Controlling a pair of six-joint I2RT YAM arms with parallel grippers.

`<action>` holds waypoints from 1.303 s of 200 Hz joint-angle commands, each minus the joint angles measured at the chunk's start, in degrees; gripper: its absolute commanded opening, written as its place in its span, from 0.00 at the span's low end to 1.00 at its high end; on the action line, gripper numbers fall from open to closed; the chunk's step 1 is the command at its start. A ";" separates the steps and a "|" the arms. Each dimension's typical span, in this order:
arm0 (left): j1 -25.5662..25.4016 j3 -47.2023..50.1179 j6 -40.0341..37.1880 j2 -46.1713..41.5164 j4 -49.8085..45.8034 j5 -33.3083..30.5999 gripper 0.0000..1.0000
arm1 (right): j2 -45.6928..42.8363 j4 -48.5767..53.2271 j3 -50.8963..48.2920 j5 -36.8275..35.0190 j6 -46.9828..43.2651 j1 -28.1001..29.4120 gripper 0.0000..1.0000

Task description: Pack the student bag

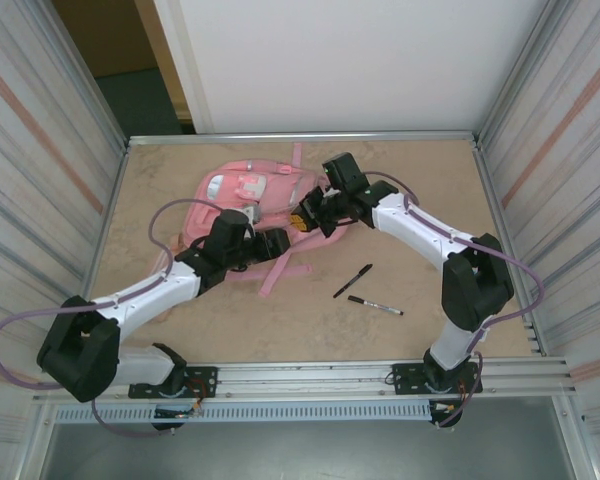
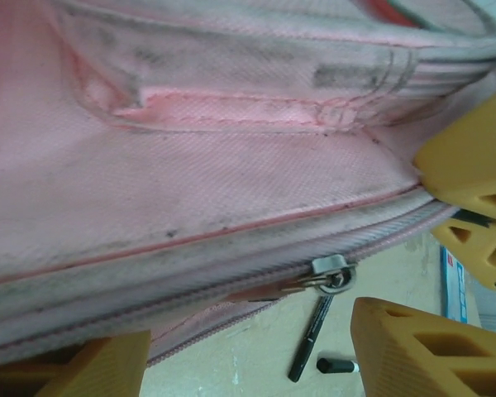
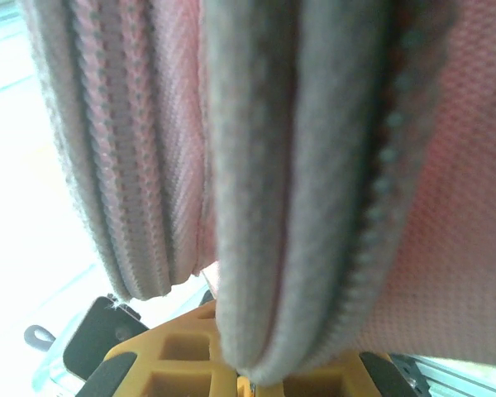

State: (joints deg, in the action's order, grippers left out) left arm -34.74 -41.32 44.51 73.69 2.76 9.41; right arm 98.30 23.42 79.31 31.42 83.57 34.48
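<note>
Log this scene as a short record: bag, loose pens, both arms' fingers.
bag: large soft pink fabric backpack, lying on the beige table
left gripper: fingers open at the bag's zipped edge, holding nothing
right gripper: fingers shut on the bag's edge fabric
zip: metal zipper pull near the left fingers
unpacked: slim black pen and black marker, on the table right of the bag

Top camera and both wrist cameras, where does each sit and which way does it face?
Top external: above and behind the bases, looking down on table, student bag, left gripper, right gripper.
Left wrist: on left arm, facing the bag's zipper; open yellow fingers frame it.
Right wrist: close against bag fabric, yellow finger below.
Shared: top and left wrist show the pens.
</note>
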 commanded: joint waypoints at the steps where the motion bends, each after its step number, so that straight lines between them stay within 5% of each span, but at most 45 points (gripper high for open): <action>1: 1.35 2.81 3.83 -1.96 5.02 3.12 0.63 | -2.85 -2.27 3.41 4.88 -0.89 0.84 0.00; 25: 3.43 5.55 4.94 -1.52 13.40 10.18 0.57 | -2.37 -3.85 3.39 6.43 0.69 1.51 0.00; 71: 4.13 4.66 -2.40 -4.63 14.75 16.25 0.41 | -1.88 -4.34 4.89 6.06 0.96 3.10 0.00; 162: 6.52 6.15 -5.91 -9.61 9.33 13.99 0.29 | -1.50 -3.87 4.47 5.34 0.66 3.66 0.00; 235: 6.57 8.47 -3.10 -8.24 6.49 10.83 0.54 | -1.12 -3.73 4.79 5.03 0.89 3.71 0.00; 260: 6.59 8.53 -6.71 -7.53 7.30 14.17 0.56 | -1.17 -4.09 4.86 4.99 1.25 4.12 0.00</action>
State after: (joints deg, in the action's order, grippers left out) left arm -28.82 -33.82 40.99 65.43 10.85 21.96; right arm 98.32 22.76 80.90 31.59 84.03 37.12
